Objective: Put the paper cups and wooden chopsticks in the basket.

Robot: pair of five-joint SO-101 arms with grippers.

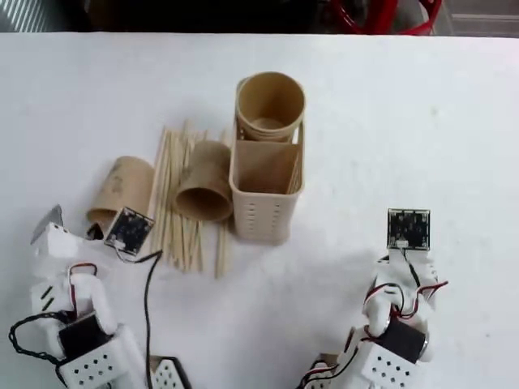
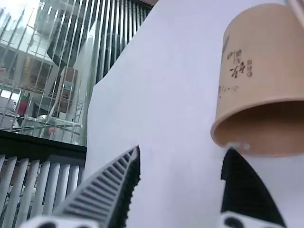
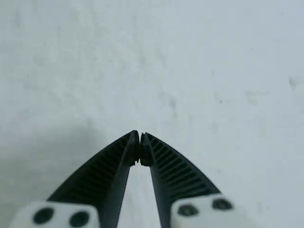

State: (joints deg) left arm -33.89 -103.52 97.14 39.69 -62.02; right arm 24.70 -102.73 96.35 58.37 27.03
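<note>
the left jaws stand wide open and empty, the tipped paper cup (image 2: pixel 266 80) lying just ahead with its rim at one tip, so best slide one jaw into its mouth and close gently; the right jaws are shut, holding nothing.

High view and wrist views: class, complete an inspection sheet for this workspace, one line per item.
Surface: white table.
Job's things: basket at centre; stacked cups upright at its far end, seemingly inside; left cup and middle cup lying on their sides; wooden chopsticks spread on the table between left cup and basket.
Clutter: nothing seen.
Pincers: left pincer open, at the left cup's mouth; right pincer shut over bare table.
Cables: black cable by the left arm; red and black wires on the right arm.
Surroundings: red object beyond the far edge; slatted railings.
</note>
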